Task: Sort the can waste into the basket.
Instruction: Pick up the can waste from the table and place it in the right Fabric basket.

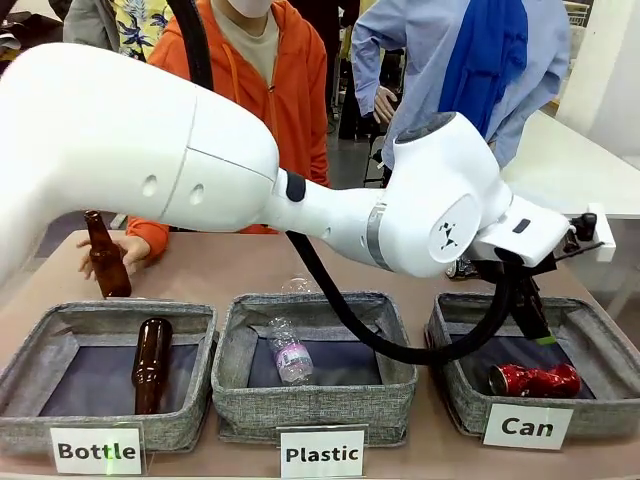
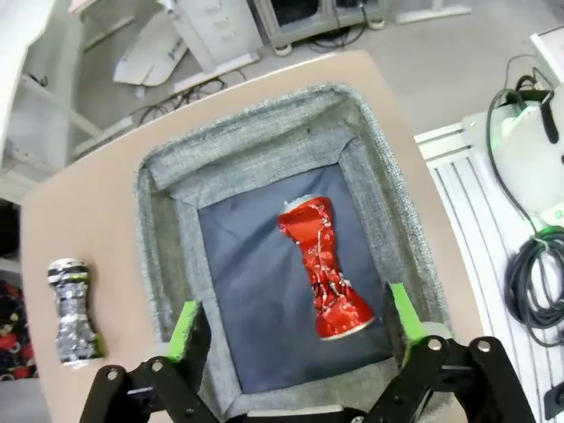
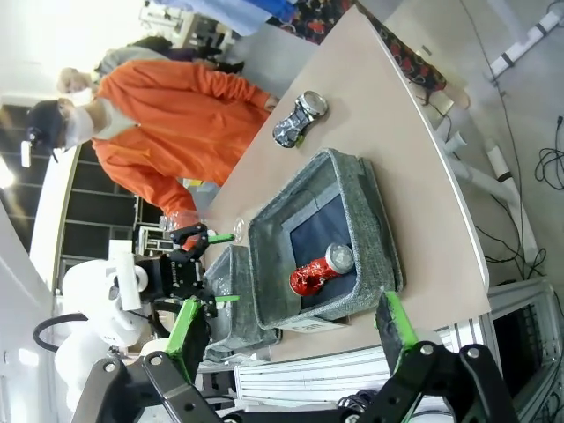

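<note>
The black-and-silver can point(image 2: 72, 308), out on the table point(image 2: 88, 220), is the one to plan for. It is crushed thin metal, so probably very light. It looks stiff enough to keep its shape, but a hard squeeze would likely dent it further, and the shiny skin may slip. The pinched waist looks like the best hold, with the fingers closing across the narrow middle between the two fatter ends. It lies on its side near the table's far edge, just outside the far wall of the basket point(image 2: 256, 123) (the one whose white label point(image 1: 527, 427) reads "Can") and not touching it. The red can point(image 2: 322, 269) lies flat on the basket's dark lining, toward the near wall. It is glossy and creased, and also nipped in at the middle. The left gripper point(image 2: 293, 313) hangs over the basket with its jaws spread and nothing between them; the right gripper point(image 3: 291, 322) is likewise wide apart and empty
</note>
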{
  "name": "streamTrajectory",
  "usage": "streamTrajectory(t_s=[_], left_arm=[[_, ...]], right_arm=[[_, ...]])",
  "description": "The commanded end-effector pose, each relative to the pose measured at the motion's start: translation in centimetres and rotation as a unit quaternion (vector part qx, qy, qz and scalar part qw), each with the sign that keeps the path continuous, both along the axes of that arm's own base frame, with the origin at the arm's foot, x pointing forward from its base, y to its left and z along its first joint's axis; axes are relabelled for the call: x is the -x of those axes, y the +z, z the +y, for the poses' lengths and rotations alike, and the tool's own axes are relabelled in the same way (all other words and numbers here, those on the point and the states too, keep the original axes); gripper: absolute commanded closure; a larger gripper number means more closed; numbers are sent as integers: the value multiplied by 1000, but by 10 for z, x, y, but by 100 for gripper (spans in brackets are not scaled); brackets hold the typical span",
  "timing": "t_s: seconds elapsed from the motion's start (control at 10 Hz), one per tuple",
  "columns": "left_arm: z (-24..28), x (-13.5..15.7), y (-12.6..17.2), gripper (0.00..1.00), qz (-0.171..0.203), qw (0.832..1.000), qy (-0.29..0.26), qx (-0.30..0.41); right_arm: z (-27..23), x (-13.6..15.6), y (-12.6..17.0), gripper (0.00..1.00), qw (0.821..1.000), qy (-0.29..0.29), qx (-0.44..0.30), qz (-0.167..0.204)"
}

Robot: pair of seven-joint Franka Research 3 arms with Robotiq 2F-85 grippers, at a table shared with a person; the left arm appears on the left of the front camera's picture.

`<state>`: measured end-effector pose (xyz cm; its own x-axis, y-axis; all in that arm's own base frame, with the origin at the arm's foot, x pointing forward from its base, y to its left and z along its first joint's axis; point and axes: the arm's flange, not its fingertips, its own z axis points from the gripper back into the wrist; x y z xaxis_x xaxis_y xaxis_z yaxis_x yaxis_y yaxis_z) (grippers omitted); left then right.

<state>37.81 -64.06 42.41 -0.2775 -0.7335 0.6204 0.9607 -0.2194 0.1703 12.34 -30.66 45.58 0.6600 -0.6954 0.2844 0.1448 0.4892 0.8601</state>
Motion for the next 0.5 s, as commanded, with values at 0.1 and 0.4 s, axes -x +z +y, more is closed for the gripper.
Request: streamTrajectory(t_s=[0.1,0.4], left_arm=[[73,30,58,0,55,998,31,9],[136,20,93,0,70,996,58,7]], right_arm=[[11,-26,7,0,999,32,21,-16],[60,-83,23,0,991,130,38,-5]])
